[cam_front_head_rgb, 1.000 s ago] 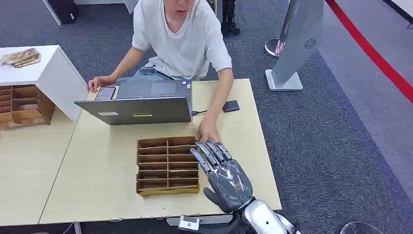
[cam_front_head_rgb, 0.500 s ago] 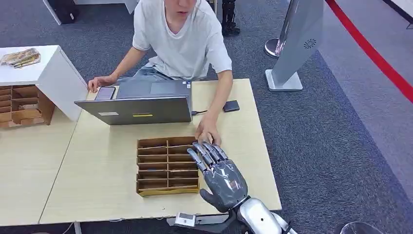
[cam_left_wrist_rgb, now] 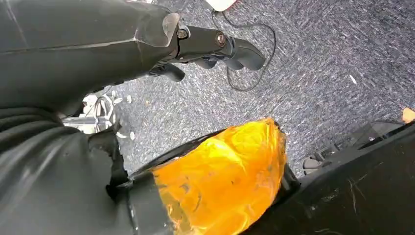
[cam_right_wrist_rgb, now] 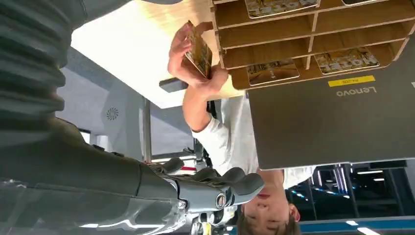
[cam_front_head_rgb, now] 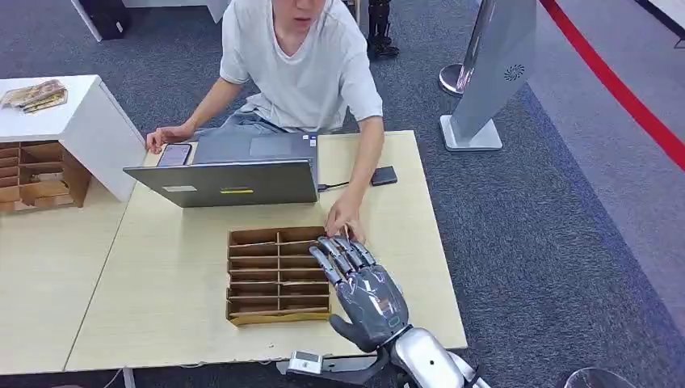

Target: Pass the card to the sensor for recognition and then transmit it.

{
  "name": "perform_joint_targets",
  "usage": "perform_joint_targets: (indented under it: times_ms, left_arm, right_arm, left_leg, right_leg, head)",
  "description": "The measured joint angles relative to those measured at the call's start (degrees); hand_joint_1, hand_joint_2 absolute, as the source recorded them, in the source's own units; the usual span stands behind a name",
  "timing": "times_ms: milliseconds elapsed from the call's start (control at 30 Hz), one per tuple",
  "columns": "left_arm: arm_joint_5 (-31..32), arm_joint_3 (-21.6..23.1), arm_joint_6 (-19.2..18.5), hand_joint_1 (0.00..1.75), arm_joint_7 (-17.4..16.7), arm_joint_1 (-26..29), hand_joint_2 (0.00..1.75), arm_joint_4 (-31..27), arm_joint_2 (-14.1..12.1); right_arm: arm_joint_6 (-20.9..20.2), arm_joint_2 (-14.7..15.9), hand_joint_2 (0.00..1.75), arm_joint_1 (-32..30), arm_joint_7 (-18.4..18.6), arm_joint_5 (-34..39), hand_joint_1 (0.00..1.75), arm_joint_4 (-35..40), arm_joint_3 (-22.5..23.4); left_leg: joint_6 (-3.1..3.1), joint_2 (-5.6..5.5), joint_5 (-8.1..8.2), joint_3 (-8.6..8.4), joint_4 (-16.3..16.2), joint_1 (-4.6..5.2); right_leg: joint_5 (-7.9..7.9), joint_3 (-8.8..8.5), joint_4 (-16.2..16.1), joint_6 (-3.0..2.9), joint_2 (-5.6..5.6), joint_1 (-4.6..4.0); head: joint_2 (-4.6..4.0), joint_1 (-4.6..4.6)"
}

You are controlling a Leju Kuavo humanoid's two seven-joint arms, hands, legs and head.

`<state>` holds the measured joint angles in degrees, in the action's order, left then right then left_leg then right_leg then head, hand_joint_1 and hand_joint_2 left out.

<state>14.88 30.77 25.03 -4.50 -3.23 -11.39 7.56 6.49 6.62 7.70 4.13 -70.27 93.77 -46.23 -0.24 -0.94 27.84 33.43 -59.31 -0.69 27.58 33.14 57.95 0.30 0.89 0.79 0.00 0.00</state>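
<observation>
Since the frame a second ago, right hand point(cam_front_head_rgb: 365, 293) has drawn back a little toward the near table edge and shifted slightly left; fingers straight and spread, nothing in them, tips reaching toward the person's hand point(cam_front_head_rgb: 345, 220). Right hand sits over the near-right part of the table, just beside the right side of the wooden tray point(cam_front_head_rgb: 279, 275). Person's hand is in much the same spot at the tray's far-right corner. In the right wrist view it holds a card point(cam_right_wrist_rgb: 199, 50) by its edges, tilted, next to the tray's corner. More cards lie in several of the tray's compartments point(cam_right_wrist_rgb: 272, 71).

Left hand point(cam_left_wrist_rgb: 215, 46): seen in the left wrist view against grey carpet, fingers curled inward; whether they are fully together I cannot tell.

Surface: light wooden table point(cam_front_head_rgb: 170, 283), tray near its middle, an open grey laptop point(cam_front_head_rgb: 230, 174) behind the tray, a small dark flat device point(cam_front_head_rgb: 384, 175) to the laptop's right with a cable running to it, a phone point(cam_front_head_rgb: 174, 153) by the person's other hand.

Room: grey carpet, a white cabinet point(cam_front_head_rgb: 77, 121) at the left with a second wooden tray point(cam_front_head_rgb: 40, 178) beside it, a grey standing panel point(cam_front_head_rgb: 493, 73) at the far right, a red barrier belt above the floor.
</observation>
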Motion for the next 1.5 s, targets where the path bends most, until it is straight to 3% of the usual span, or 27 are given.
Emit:
perform_joint_targets:
  times_ms: [367, 900, 1500]
  left_arm:
    - [0.6, 0.1, -0.1, 0.00, -0.2, 0.0, 0.00, 0.0, 0.0]
    - [1.1, 0.9, -0.4, 0.00, -0.6, -0.2, 0.00, 0.0, 0.0]
    - [1.6, 0.9, -0.5, 0.00, -0.8, -0.3, 0.00, 0.0, 0.0]
  right_arm:
    - [0.0, -0.9, 1.75, 0.1, 0.3, 0.6, 0.07, -1.9, 0.1]
    - [0.0, -2.1, 1.75, 0.3, 0.5, 0.7, 0.30, -4.5, 0.7]
    - [0.0, -3.2, 1.75, 0.3, 1.1, 1.0, 0.30, -8.2, 1.1]
  left_leg:
    - [0.00, 0.00, 0.00, 0.00, 0.0, 0.00]
    - [0.00, 0.00, 0.00, 0.00, 0.0, 0.00]
    - [0.00, 0.00, 0.00, 0.00, 0.0, 0.00]
  right_leg:
    - [0.00, 0.00, 0.0, 0.00, 0.00, 0.00]
    - [0.00, 0.00, 0.0, 0.00, 0.00, 0.00]
    - [0.00, 0.00, 0.0, 0.00, 0.00, 0.00]
  head:
    - [0.00, 0.02]
    - [0.00, 0.02]
    - [0.00, 0.00]
